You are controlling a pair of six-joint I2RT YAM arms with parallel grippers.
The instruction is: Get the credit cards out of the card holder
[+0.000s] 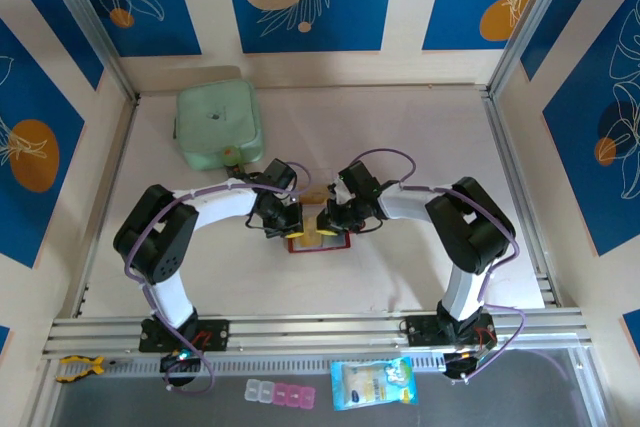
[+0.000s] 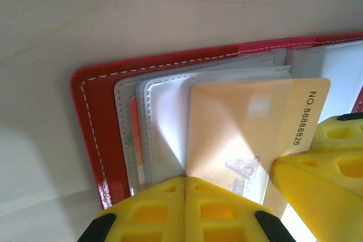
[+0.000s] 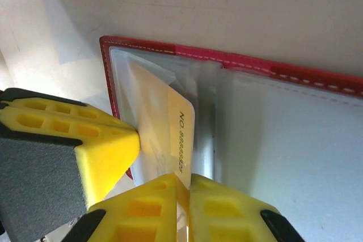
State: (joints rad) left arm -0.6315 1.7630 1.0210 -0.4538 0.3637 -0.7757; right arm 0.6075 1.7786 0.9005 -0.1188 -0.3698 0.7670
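Note:
The red card holder [image 1: 301, 245] lies open on the table between both grippers, its clear pockets [image 2: 164, 117] facing up. A tan credit card [image 2: 244, 123] printed with a number sticks halfway out of one pocket. My right gripper [image 3: 183, 188] is closing on that card's [image 3: 180, 134] free end. My left gripper [image 2: 185, 181] is shut on the edge of the pocket leaf of the card holder [image 2: 99, 123]. Another orange-edged card [image 2: 133, 134] sits in a pocket behind. In the top view the left gripper [image 1: 293, 225] and right gripper [image 1: 328, 219] nearly touch.
A pale green square container [image 1: 218, 125] stands at the back left. Beyond the front rail lie a clear bag with blue print [image 1: 372, 383], a small pink and clear pill case [image 1: 280, 393] and a yellow tool [image 1: 78, 367].

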